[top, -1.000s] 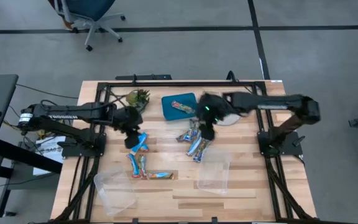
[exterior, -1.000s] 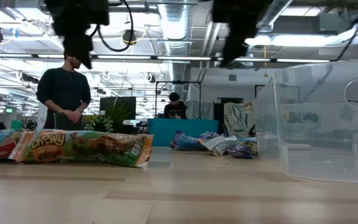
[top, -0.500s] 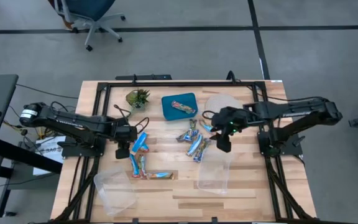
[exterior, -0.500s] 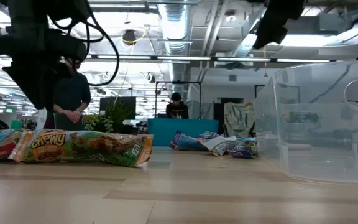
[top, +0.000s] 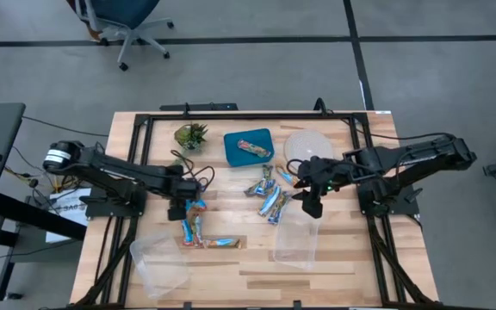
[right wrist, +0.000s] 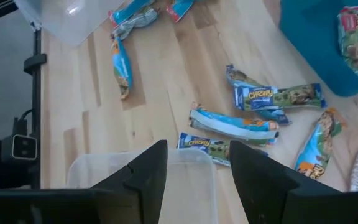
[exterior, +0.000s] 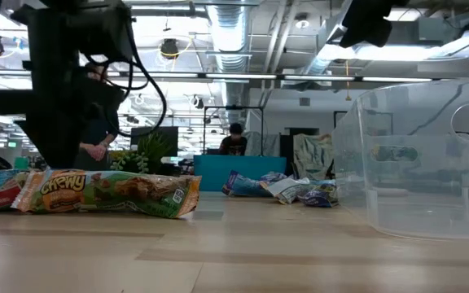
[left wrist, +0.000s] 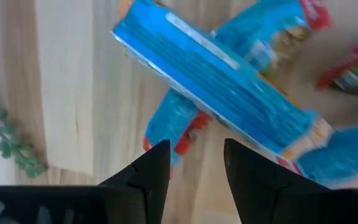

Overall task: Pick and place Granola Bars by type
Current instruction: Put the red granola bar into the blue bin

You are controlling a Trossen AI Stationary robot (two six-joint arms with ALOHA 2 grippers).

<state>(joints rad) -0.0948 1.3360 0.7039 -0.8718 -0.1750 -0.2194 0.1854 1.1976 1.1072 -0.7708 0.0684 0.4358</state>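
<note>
The left gripper [top: 182, 209], fingers apart and empty, hovers over blue bars [left wrist: 216, 93]; the right gripper [top: 310, 207], likewise parted, hangs near the clear bin's rim [right wrist: 135, 158]. Bare wood probably lies between both bar clusters [right wrist: 247, 121].

A small green plant [top: 191, 135], blue tray [top: 248, 148], white lid [top: 307, 146] and two clear containers [top: 297, 235] sit on the wooden table [top: 257, 267].

Light wooden plank table [top: 257, 275] with black frame rails along its edges. Directly on it: a small green spiky plant [top: 191, 135], teal square tray [top: 234, 157] and round white lid [top: 306, 143] toward the far edge; shiny wrapped granola bars [top: 269, 194] scattered mid-table. Two clear plastic containers [top: 297, 236] lie toward the near edge.
</note>
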